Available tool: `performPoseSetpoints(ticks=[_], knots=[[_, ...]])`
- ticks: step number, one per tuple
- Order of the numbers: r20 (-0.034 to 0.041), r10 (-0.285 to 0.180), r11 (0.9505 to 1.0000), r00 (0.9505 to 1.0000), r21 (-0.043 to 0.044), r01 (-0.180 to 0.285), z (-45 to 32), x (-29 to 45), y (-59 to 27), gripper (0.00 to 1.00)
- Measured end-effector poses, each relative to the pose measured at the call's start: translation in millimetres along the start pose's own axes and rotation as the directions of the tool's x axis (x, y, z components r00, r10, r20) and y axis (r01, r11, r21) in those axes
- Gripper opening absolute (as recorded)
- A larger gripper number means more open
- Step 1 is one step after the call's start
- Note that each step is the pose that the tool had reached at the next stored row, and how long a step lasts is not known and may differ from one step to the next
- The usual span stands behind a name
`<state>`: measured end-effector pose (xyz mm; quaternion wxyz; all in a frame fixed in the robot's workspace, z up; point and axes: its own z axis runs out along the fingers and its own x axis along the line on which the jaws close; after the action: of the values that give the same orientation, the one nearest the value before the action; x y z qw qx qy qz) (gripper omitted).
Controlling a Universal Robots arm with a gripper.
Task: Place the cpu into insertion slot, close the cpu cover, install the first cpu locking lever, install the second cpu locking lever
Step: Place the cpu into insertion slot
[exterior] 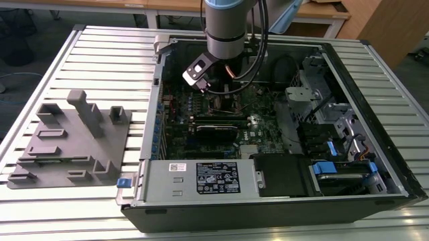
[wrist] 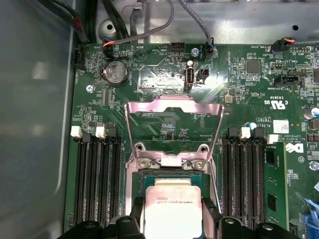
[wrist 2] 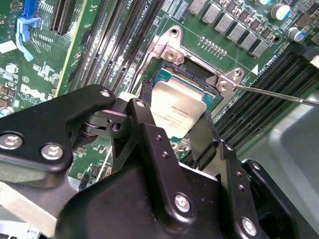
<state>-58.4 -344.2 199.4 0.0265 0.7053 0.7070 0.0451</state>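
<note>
Gripper [exterior: 216, 96] upper centre of exterior view, fingers [wrist: 135, 221] pinching chip [wrist: 172, 211] by opposite edges, flat dull-silver square, at socket [wrist: 169, 175], cover [wrist: 173, 106] swung open.

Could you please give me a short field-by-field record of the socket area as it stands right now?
hold: gripper, black fingers shut on the small flat square silver-grey cpu
cpu position: over the square dark insertion slot; whether it is seated cannot be told
cpu cover: thin silver metal frame, swung open, away from the slot
setting: green circuit board inside an open black computer case
</note>
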Motion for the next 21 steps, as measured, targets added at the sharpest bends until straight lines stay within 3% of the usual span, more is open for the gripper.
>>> performPoseSetpoints(ticks=[7,21], knots=[[-0.0002,0.0,1.0,1.0,-0.0001,0.0,4.4,-0.1,-0.4,0.54],[-0.0001,0.0,1.0,1.0,-0.0002,0.0,5.7,0.4,-0.6,0.54]])
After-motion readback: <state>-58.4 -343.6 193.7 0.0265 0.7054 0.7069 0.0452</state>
